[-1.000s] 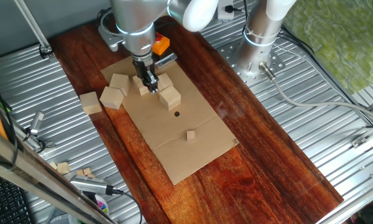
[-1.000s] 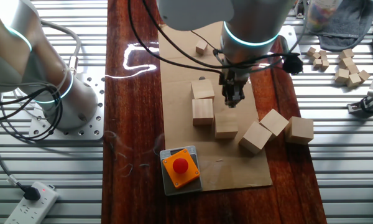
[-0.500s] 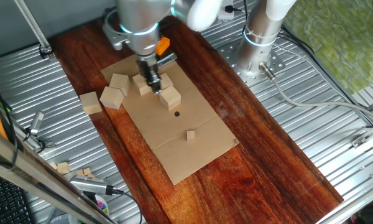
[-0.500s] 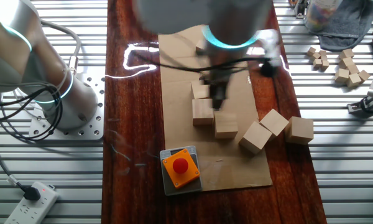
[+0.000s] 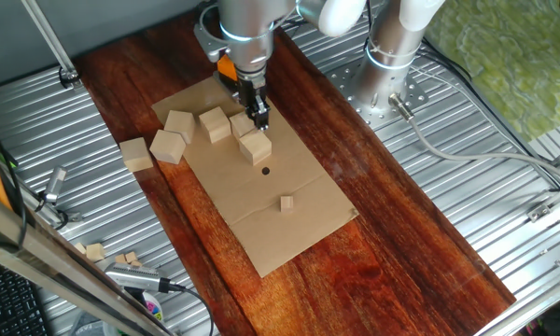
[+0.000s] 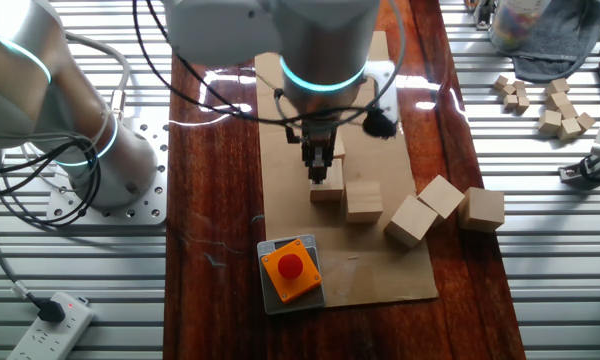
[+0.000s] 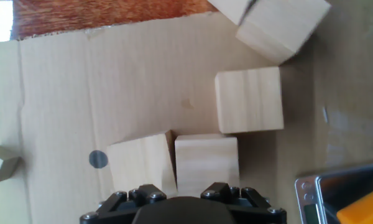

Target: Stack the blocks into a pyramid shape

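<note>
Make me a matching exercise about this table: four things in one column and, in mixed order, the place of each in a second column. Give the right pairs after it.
Things
1. orange box
2. tiny cube
3. outermost block
4. pincer

Places
a. on the bare wooden board, off the cardboard
b. over the blocks grouped in the middle of the cardboard
c. alone on the cardboard, beyond the dark dot
d. at a corner of the cardboard

Pairs: 1-d, 2-c, 3-a, 4-b
</note>
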Controlling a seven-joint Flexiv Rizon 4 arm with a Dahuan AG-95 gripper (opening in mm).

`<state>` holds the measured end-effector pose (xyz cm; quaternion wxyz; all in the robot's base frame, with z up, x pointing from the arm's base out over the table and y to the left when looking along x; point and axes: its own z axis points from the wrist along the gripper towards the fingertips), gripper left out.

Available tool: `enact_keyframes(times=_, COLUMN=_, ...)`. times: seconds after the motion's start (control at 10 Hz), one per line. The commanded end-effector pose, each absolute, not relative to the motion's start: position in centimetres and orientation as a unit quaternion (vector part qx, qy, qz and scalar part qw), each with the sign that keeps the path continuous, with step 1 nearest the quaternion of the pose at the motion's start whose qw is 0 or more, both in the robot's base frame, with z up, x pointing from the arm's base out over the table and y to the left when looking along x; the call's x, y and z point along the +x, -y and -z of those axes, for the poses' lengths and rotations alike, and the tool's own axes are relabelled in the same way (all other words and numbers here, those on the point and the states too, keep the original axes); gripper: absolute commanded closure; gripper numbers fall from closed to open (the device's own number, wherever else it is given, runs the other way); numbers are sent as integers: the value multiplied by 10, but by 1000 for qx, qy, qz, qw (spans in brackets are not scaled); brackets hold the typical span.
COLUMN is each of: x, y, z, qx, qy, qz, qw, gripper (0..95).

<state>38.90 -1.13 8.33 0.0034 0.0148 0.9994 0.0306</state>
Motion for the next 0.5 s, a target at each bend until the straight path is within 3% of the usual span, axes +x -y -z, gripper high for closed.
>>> enact_keyframes(times=0.1, x=391, y=12, z=-82, qx=9, qy=-1000, qz=-25, qw=5, gripper=380)
enact_keyframes(times=0.5, x=394, y=10, z=-82, qx=8, qy=-1000, qz=-17, qw=6, gripper=380)
